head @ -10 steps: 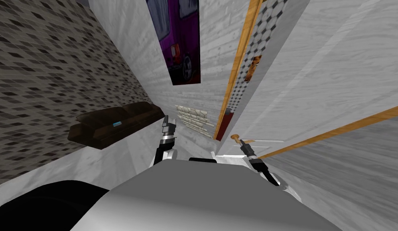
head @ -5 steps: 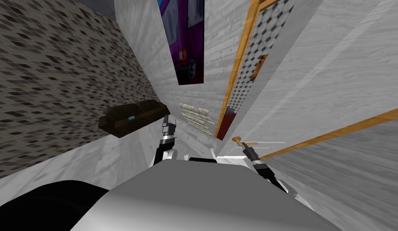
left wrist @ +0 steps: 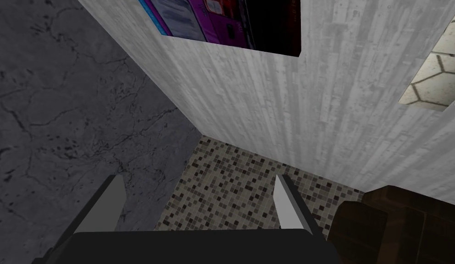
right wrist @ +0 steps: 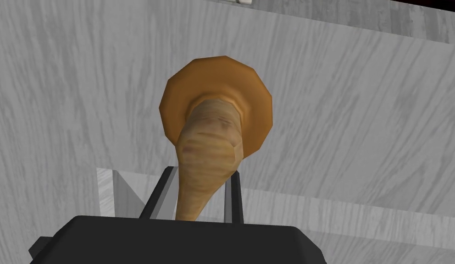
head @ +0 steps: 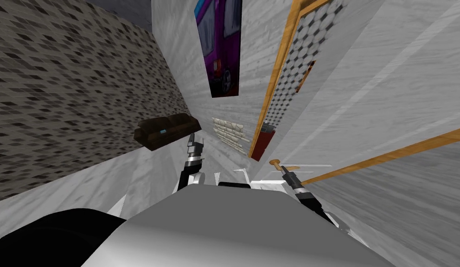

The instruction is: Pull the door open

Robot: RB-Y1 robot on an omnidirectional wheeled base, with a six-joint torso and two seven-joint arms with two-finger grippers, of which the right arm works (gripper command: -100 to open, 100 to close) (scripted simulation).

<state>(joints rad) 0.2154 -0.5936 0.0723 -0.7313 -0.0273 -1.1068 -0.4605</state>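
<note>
Claw of right arm (right wrist: pixel 201 170) clamps wooden handle (right wrist: pixel 208 146); left claw (left wrist: pixel 197 177) spread, pointing forward.

1. Head view: steeply down and forward, rolled, grey door (head: pixel 363 92) at right
2. Left wrist view faces the poster (left wrist: pixel 222 20) and sofa (left wrist: pixel 396 224), both shared with head view
3. Right wrist view looks closely at the door handle (right wrist: pixel 213 151)

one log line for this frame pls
pale grey wood-grain door: ajar | right end effector: shut on tan wooden lever handle | left end effector: open, idle
</note>
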